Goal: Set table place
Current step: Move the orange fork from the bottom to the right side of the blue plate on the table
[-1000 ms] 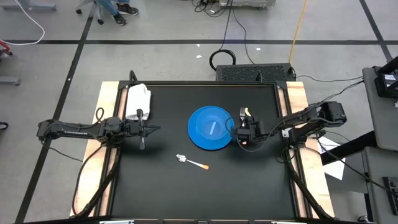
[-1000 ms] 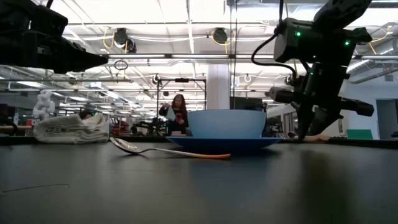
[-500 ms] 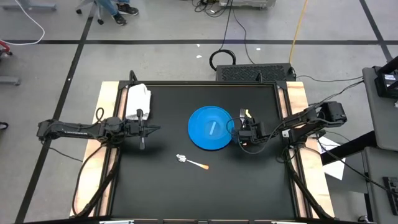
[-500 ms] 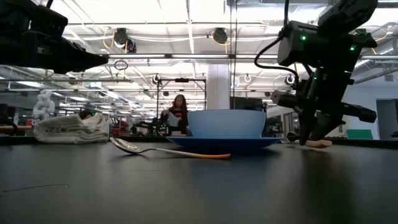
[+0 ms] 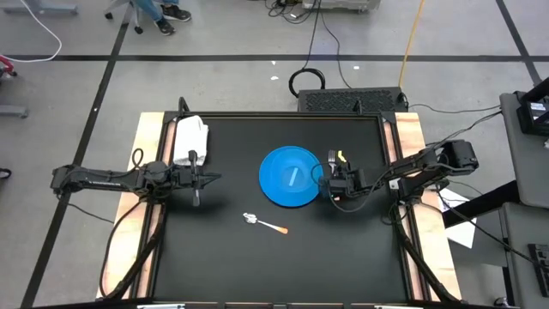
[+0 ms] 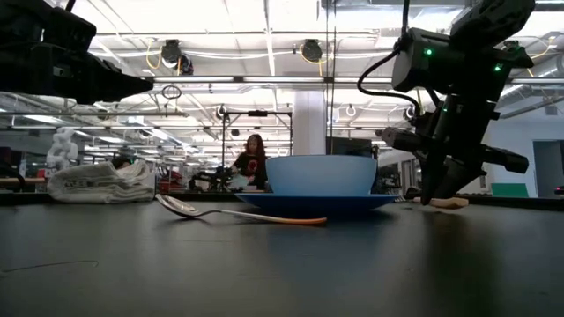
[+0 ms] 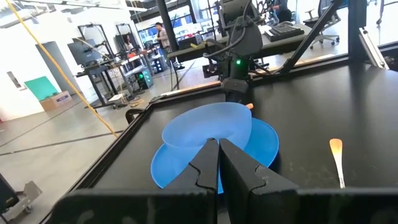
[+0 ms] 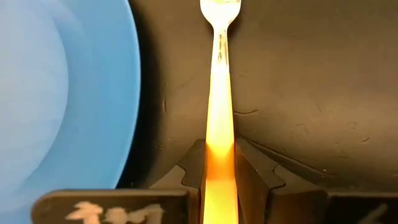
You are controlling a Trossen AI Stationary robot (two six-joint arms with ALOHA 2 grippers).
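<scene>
High view: big square matte black table [image 5: 223, 257] with light wooden strips down two sides, seen from straight above. Round blue plate [image 5: 290, 177] with a blue bowl on it sits roughly mid-table. Metal spoon with an orange handle [image 5: 265, 224] lies flat on the black top, nearer the front edge than the plate and apart from it. Crumpled white cloth bundle [image 5: 190, 140] is at the left side near the far corner. Left gripper [image 5: 199, 179] hovers over the left part of the table, just beside that bundle. Right gripper [image 5: 333, 178] is right up against the plate's right edge, with a bit of the fork sticking out past it.

Low view: blue bowl [image 6: 321, 174] stands upright on the plate, spoon lying in front of it with its metal end to the left. Right gripper [image 6: 438, 189] comes down from above to the right of the bowl, fingertips down near the tabletop. White bundle [image 6: 101, 182] way off at the left. A person shows in the room behind, far back.

Left wrist view: left gripper [image 7: 218, 165] has its two dark fingers pressed together, nothing between them. Past them you get the plate and bowl, the spoon's orange handle, and the other arm on the far side.

Right wrist view: right gripper [image 8: 219, 163] is clamped on the orange handle of a fork with clear tines [image 8: 219, 74], which lies low over the black table, parallel to the plate's rim [image 8: 127, 93] and just beside it, not touching.
</scene>
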